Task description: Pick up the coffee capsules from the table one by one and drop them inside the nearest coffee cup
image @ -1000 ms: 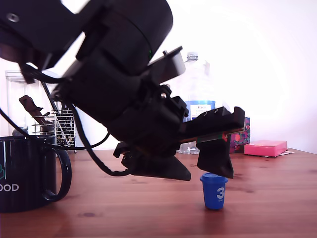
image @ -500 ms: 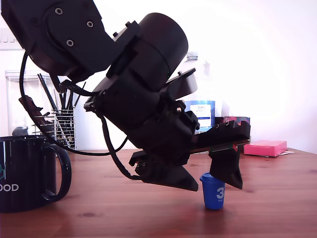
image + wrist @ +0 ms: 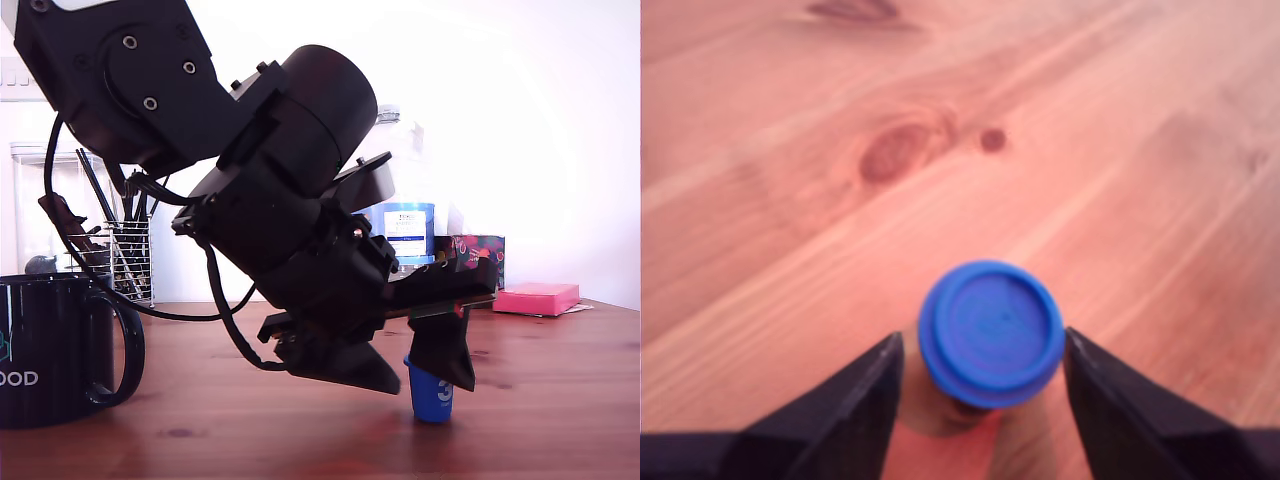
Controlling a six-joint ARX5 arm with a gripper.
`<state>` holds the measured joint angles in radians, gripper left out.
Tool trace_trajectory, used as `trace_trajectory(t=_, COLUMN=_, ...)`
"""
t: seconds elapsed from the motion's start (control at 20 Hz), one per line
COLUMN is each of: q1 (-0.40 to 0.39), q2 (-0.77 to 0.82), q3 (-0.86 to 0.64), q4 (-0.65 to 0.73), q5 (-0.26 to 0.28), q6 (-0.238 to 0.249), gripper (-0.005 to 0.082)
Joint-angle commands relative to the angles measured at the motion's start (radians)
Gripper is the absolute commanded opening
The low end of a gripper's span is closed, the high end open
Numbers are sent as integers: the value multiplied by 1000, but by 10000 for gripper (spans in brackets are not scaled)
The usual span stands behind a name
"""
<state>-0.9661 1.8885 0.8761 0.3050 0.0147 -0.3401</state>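
Note:
A dark blue coffee capsule [image 3: 432, 398] stands upright on the wooden table [image 3: 200, 430], right of centre in the exterior view. My gripper [image 3: 420, 380] is lowered over it, open, with one black finger on each side. In the wrist view the capsule's round blue top [image 3: 990, 330] sits between the two fingertips [image 3: 865, 400], a thin gap showing on either side. The coffee cup [image 3: 50, 350], a glossy black mug with a loop handle and white letters, stands at the exterior view's far left, well apart from the capsule.
Along the back stand a clear canister [image 3: 40, 220], a wire holder of utensils [image 3: 125, 255], a water bottle [image 3: 402, 215], a patterned box [image 3: 485, 265] and a pink box [image 3: 535, 297]. The arm's bulk hangs over the table's middle.
The arm has come down and shifted slightly right. The fingers, which were above the capsule's rim, now reach down along its sides. The capsule has not moved.

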Motion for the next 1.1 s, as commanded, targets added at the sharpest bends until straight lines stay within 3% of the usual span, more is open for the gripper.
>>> trace_trajectory(t=0.0, q1=5, q2=29, q3=14, q4=-10, q5=4, q6=14, gripper=348)
trace_trajectory(t=0.2, q1=5, q2=29, q3=14, q4=-12, q5=-9, q6=26, gripper=232)
trace_trajectory(t=0.35, q1=5, q2=30, q3=14, q4=-12, q5=-15, q6=26, gripper=225)
trace_trajectory(t=0.6, q1=5, q2=30, q3=14, q4=-13, q5=-15, q6=26, gripper=120)
trace_trajectory(t=0.9, q1=4, q2=13, q3=14, q4=17, q5=-12, q6=29, gripper=110)
trace_trajectory(t=1.05, q1=4, q2=-33, q3=14, q4=-4, q5=-11, q6=71, gripper=110)
